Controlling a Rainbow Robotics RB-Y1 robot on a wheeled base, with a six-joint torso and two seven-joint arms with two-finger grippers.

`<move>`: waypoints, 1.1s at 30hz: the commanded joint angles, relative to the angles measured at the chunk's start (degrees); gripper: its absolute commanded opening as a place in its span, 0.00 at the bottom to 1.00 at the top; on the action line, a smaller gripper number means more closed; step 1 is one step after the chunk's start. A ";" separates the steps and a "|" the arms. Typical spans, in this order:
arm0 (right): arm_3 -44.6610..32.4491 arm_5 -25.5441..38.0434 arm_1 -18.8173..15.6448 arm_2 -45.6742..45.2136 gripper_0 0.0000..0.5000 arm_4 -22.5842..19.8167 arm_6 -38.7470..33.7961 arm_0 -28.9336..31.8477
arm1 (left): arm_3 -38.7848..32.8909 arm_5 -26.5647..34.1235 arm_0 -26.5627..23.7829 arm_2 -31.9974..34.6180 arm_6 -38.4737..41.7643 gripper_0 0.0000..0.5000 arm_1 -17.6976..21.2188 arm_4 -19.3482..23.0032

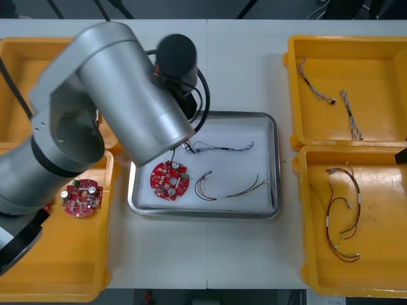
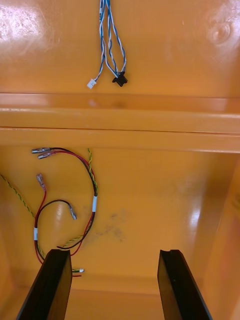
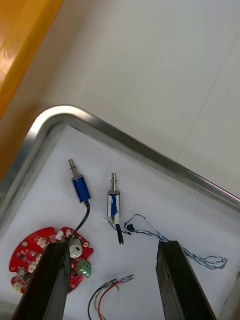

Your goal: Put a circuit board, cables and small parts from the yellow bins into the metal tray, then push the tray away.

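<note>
The left arm reaches over the far left corner of the tray (image 1: 275,166), which sits mid-counter (image 1: 241,70) between the yellow bins. The left end effector (image 3: 112,245) hangs above the tray's white floor, its fingers spread apart and holding nothing.

Just ahead of its fingers lie two small metal parts side by side: one with a blue body (image 3: 79,186) and one silver with a blue mark (image 3: 114,201). A black lead runs from the blue part toward the board (image 1: 169,180), which lies flat in the tray's near left part. A blue-white cable (image 1: 224,148) stretches from the parts toward the tray's right side. A red-yellow cable (image 1: 230,188) lies to the right of the board.

A second board (image 1: 82,196) lies in the near left bin (image 1: 63,279).

The right end effector (image 2: 114,255) hovers inside the near right bin (image 1: 381,254), fingers wide apart and empty, above loose red and black cables (image 2: 75,200). Twisted cables (image 1: 350,114) lie in the far right bin (image 1: 381,76).
</note>
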 commanded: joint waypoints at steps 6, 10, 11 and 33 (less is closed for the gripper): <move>-1.52 -0.33 -2.44 -1.91 1.00 0.30 -1.94 0.36 | -7.49 0.56 -0.11 13.91 -18.08 1.00 15.80 16.26; -1.52 -0.33 -2.44 -1.91 1.00 0.30 -1.94 0.36 | -6.87 0.56 1.39 19.18 -22.12 1.00 21.86 24.26; -1.52 -0.33 -2.44 -1.91 1.00 0.30 -1.94 0.36 | -6.69 0.56 1.83 20.06 -22.74 1.00 22.65 25.49; -3.19 2.57 -1.56 17.78 1.00 2.06 -1.50 -15.11 | -4.32 -8.10 31.01 44.14 -42.25 1.00 41.46 46.50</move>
